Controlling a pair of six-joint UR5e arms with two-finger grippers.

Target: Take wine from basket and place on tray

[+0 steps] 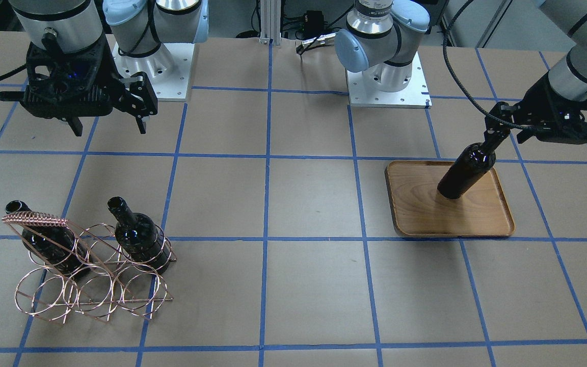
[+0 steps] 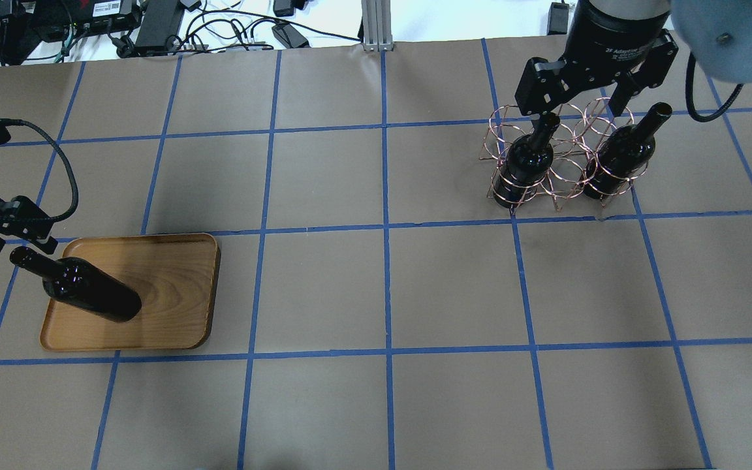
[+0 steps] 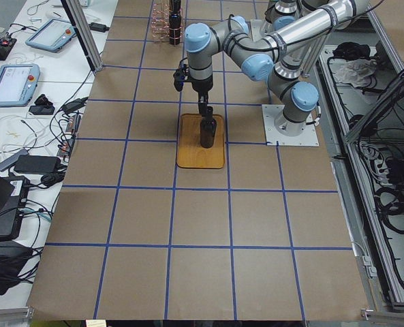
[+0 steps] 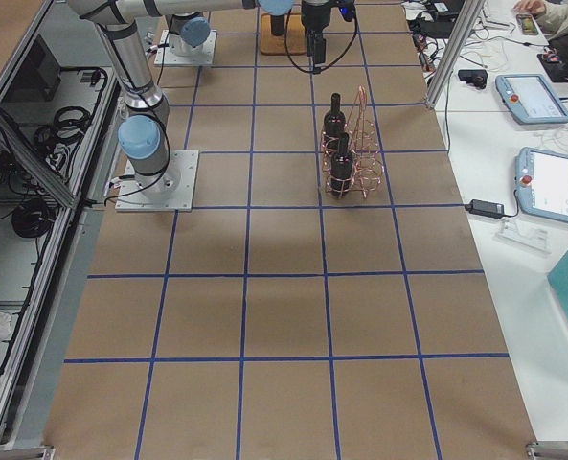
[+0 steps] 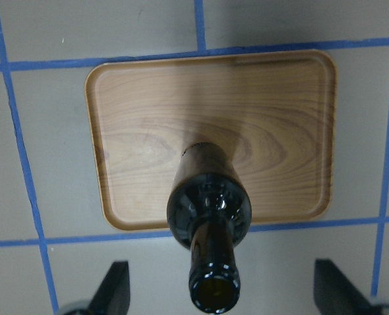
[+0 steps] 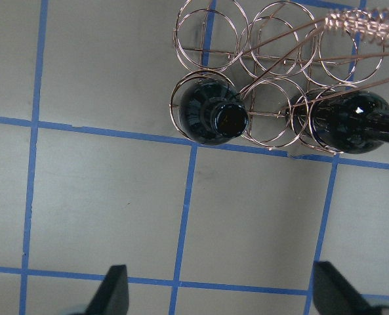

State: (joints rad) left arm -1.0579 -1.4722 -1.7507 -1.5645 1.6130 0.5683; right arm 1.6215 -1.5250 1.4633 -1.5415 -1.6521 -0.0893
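One wine bottle [image 1: 464, 173] stands upright on the wooden tray [image 1: 426, 219]; both also show in the overhead view, the bottle [image 2: 92, 294] on the tray [image 2: 173, 287]. My left gripper [image 1: 502, 132] is open, its fingers [image 5: 115, 289] spread wide on either side of the bottle's neck [image 5: 214, 289] and clear of it. Two more bottles [image 1: 138, 237] [image 1: 44, 239] stand in the copper wire basket [image 1: 89, 285]. My right gripper [image 2: 577, 108] is open and empty, high above the basket [image 2: 559, 176]; the right wrist view shows the bottles [image 6: 210, 118] [image 6: 351, 125] below it.
Brown paper with a blue tape grid covers the table [image 2: 382, 294]. The two arm bases [image 1: 388, 76] [image 1: 151, 66] stand at the robot's edge. The basket's coil-wrapped handle [image 1: 36, 220] rises beside one of the bottles in it. Cables and tablets lie beyond the table edge [image 3: 24, 82].
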